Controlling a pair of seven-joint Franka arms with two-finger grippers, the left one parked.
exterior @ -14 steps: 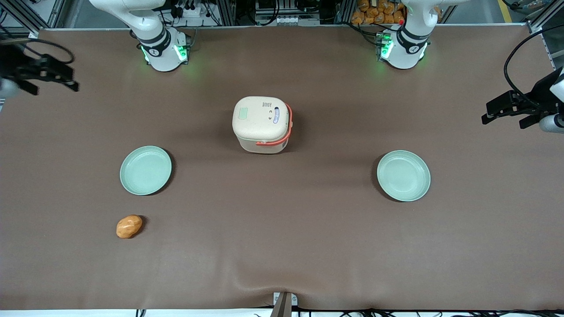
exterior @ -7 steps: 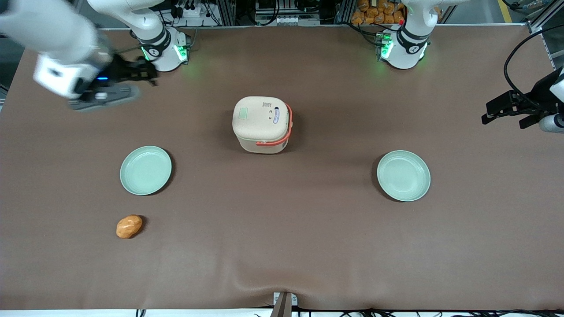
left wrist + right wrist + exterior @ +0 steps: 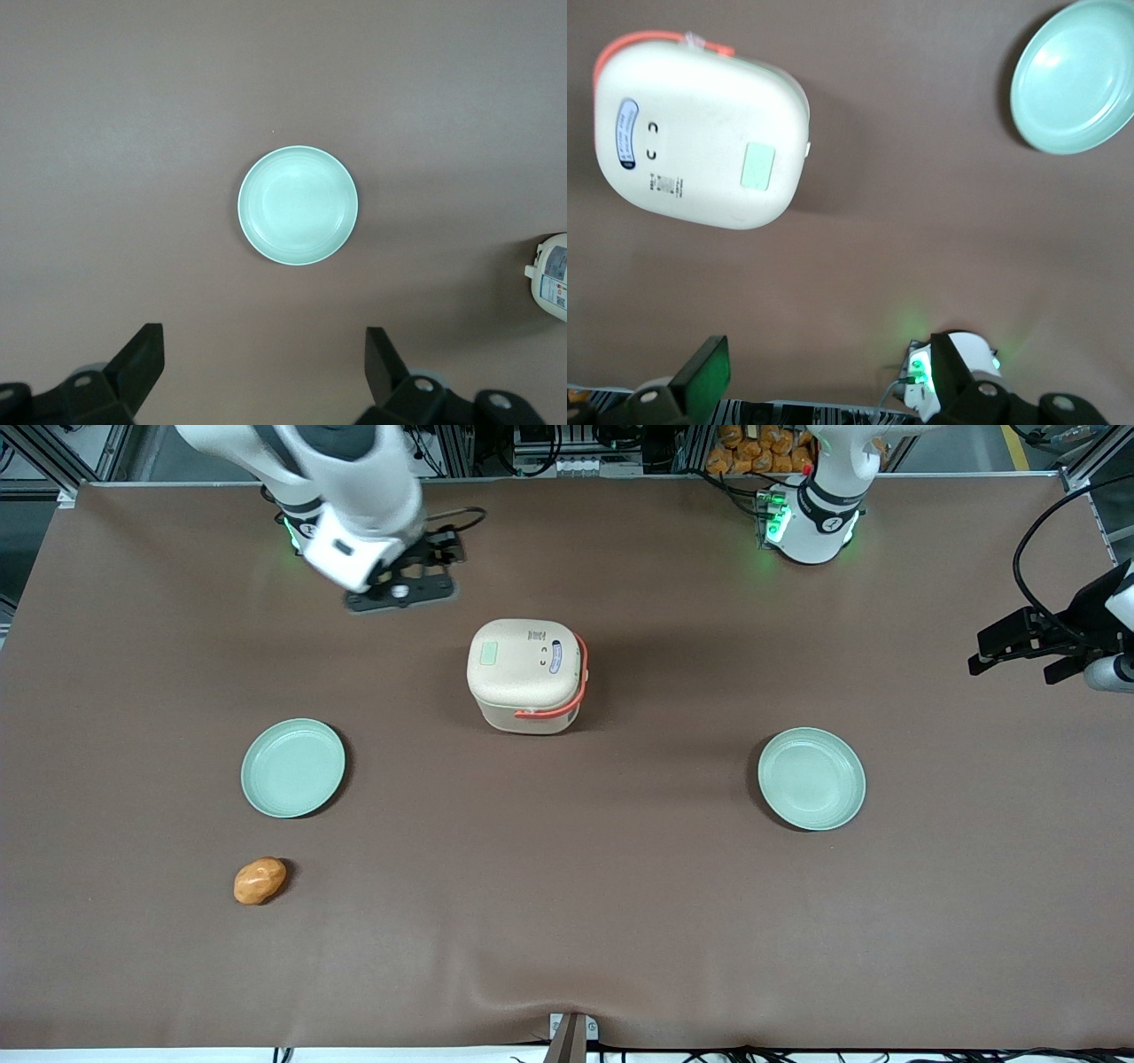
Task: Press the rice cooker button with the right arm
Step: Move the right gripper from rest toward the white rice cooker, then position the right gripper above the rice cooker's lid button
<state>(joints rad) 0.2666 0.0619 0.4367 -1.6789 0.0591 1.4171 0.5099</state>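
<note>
The cream rice cooker (image 3: 524, 676) stands mid-table with its lid down and its coral handle lying toward the parked arm's end. Its pale green button (image 3: 488, 654) sits on the lid top, toward the working arm's end. My right arm's gripper (image 3: 400, 593) hovers above the table, farther from the front camera than the cooker and a short way off it toward the working arm's end. In the right wrist view the cooker (image 3: 700, 142) and button (image 3: 757, 166) show in full, and the gripper (image 3: 828, 381) is open, its fingers wide apart with nothing between them.
One mint-green plate (image 3: 293, 768) lies nearer the front camera toward the working arm's end, with an orange-brown lump (image 3: 260, 880) nearer still. A second plate (image 3: 811, 779) lies toward the parked arm's end. The working arm's base (image 3: 957, 363) glows green.
The right arm has swung in from the table's edge at the working arm's end toward the cooker; its gripper now hovers close to the cooker. Nothing on the table has moved.
</note>
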